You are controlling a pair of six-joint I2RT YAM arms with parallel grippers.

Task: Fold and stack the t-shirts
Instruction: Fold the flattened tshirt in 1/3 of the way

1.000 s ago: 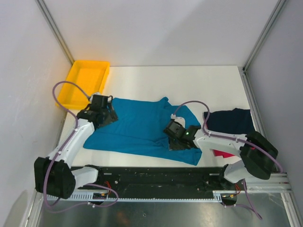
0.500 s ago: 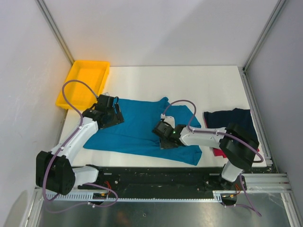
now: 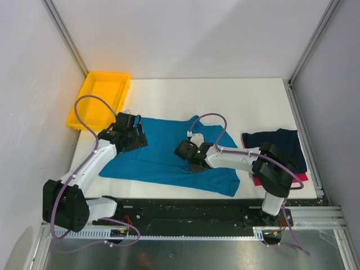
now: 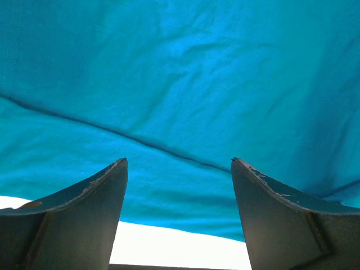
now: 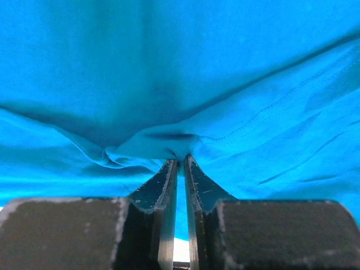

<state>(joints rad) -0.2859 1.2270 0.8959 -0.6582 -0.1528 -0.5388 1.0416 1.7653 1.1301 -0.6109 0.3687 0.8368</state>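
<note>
Teal cloth fills the middle of the top view: the teal t-shirt [image 3: 160, 154] lies spread on the white counter [image 3: 236, 101]. It is one of three shirts there, with the navy t-shirt [image 3: 281, 140] folded flat at the right edge and the red-pink t-shirt [image 3: 302, 176] showing only as slivers at the navy one's near edge. One yellow tray [image 3: 125, 90] sits at the far left corner. Two arms reach in, the left gripper [image 3: 133, 135] over the teal shirt's far left part and the right gripper [image 3: 188, 153] on its middle; from here I cannot tell how either stands. The left wrist view settles one: its fingers stand wide apart, released, above wrinkled teal fabric, with a strip of counter past the hem. The right wrist view settles the other: its fingers are clenched on a raised pucker of the teal t-shirt, creases running into the pinch.
</note>
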